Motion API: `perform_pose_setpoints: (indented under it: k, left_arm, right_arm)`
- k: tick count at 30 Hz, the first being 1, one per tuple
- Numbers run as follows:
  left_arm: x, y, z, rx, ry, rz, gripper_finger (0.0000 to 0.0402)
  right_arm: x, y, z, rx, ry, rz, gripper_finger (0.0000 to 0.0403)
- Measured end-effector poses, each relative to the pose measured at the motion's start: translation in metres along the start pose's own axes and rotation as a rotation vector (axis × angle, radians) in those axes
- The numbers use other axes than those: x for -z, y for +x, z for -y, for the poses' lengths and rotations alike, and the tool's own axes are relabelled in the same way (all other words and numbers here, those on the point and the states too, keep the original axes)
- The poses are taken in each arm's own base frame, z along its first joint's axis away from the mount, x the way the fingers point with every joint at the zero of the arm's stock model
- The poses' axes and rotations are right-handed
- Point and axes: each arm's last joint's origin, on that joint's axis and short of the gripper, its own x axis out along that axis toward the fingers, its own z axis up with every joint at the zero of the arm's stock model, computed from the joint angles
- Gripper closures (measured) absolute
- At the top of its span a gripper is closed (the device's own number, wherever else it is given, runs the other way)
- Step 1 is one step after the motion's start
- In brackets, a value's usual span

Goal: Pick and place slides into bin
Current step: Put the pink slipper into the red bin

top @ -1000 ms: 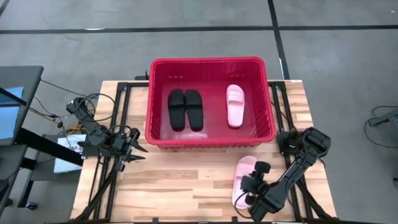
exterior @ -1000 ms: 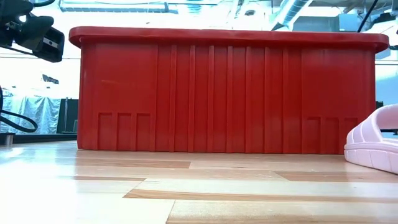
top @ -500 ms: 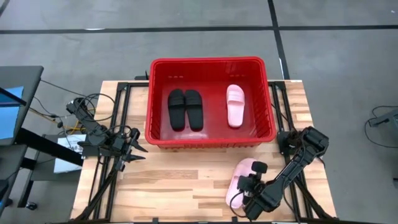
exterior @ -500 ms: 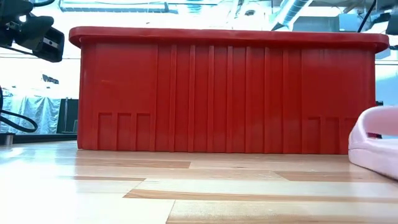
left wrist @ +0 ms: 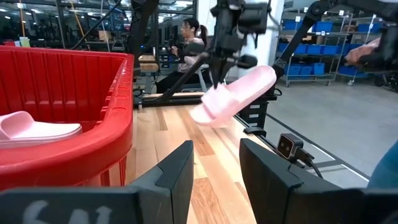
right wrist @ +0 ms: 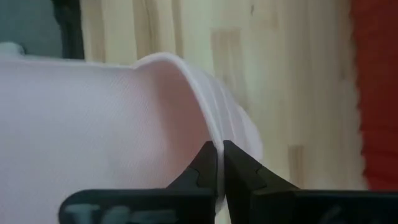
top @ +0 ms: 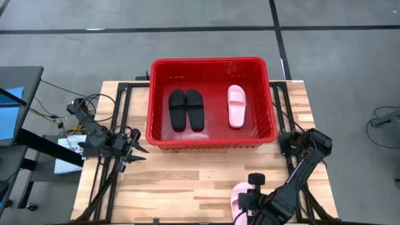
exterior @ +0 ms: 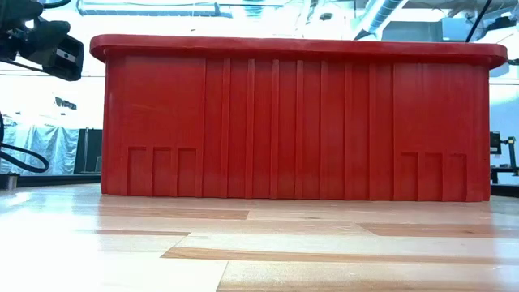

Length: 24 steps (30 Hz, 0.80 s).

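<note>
The red bin (top: pixel 212 61) stands at the table's far middle. A black pair of slides (top: pixel 186 109) and one pink slide (top: pixel 236 106) lie flat on its floor. A second pink slide (top: pixel 236 203) is near the table's front right edge, with my right gripper (top: pixel 247 201) shut on it. In the left wrist view this slide (left wrist: pixel 239 93) hangs in the air under the right gripper. My left gripper (top: pixel 139 153) waits open at the table's left side, holding nothing. My right gripper pinches a thin curved edge at the pink slide's strap (right wrist: pixel 214 134) between its two fingers. The fingers come from above, pointing down. The slide hangs below them, tilted with one end higher, clear of the table.
The bin's tall ribbed wall (exterior: pixel 292 122) fills the low view, and bare wood lies in front of it. Black frame rails (top: pixel 122 125) run along both sides of the table. People and shelves show in the room beyond the table.
My right gripper has moved up and toward the table's near edge with the pink slide. The slide lay on the wood a second ago. It tipped up off the table and now hangs clear, out of the low view.
</note>
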Motion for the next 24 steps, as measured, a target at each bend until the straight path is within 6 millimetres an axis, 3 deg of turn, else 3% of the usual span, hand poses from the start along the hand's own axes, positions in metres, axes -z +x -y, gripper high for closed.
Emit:
perform_pose_setpoints:
  k: [11, 20, 24]
  left_arm:
    - [0.000, 0.000, 0.000, 0.000, -0.008, 0.000, 0.0281]
    - [0.000, 0.000, 0.000, 0.000, -0.006, 0.000, 0.0281]
    - [0.000, 0.000, 0.000, 0.000, -0.004, 0.000, 0.0281]
  right_arm:
    - [-0.041, -0.071, 0.030, 0.072, -0.096, 0.205, 0.0402]
    - [-0.074, -0.145, 0.074, 0.232, -0.200, 0.523, 0.0403]
    - [-0.081, -0.160, 0.103, 0.401, -0.248, 0.607, 0.0403]
